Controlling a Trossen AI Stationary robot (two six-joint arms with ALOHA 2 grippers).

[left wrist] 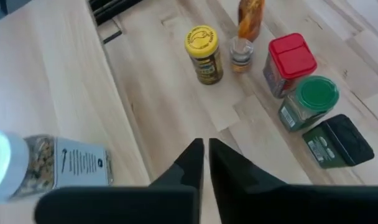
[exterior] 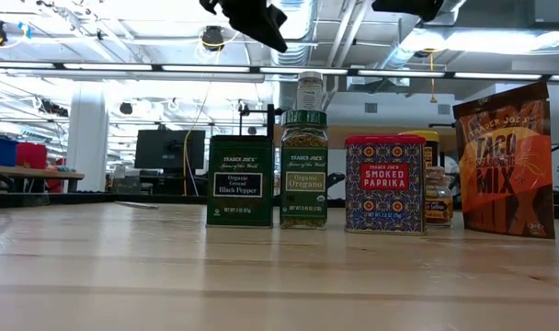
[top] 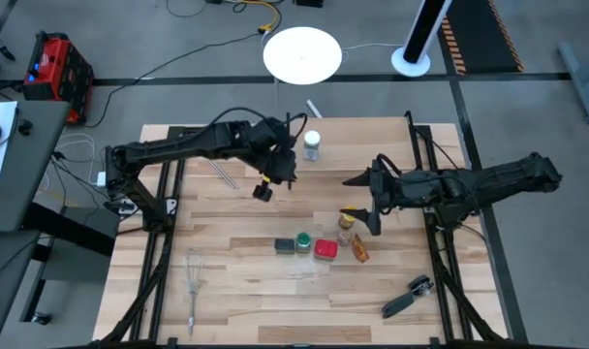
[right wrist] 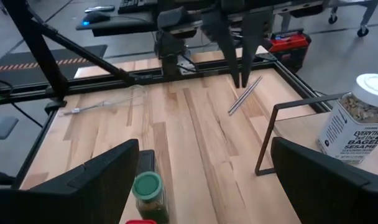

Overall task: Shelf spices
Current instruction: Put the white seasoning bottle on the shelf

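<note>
Six spices stand grouped on the table: dark square tin (top: 285,246), green-capped jar (top: 302,242), red tin (top: 325,250), small glass jar, yellow-capped jar (top: 346,225) and orange packet (top: 359,250). The white-capped jar (top: 312,145) stands apart toward the far edge, raised on the shelf (right wrist: 267,140) in the low view (exterior: 309,90). My left gripper (left wrist: 205,151) is shut and hangs above bare table between that jar and the group. My right gripper (right wrist: 207,186) is open wide, above the table beside the yellow-capped jar, facing the green-capped jar (right wrist: 148,190).
A wire whisk (top: 193,281) lies near the left front of the table and a black-handled tool (top: 406,299) near the right front. Thin metal rods (top: 225,173) lie under the left arm. Black frame rails run along both table sides.
</note>
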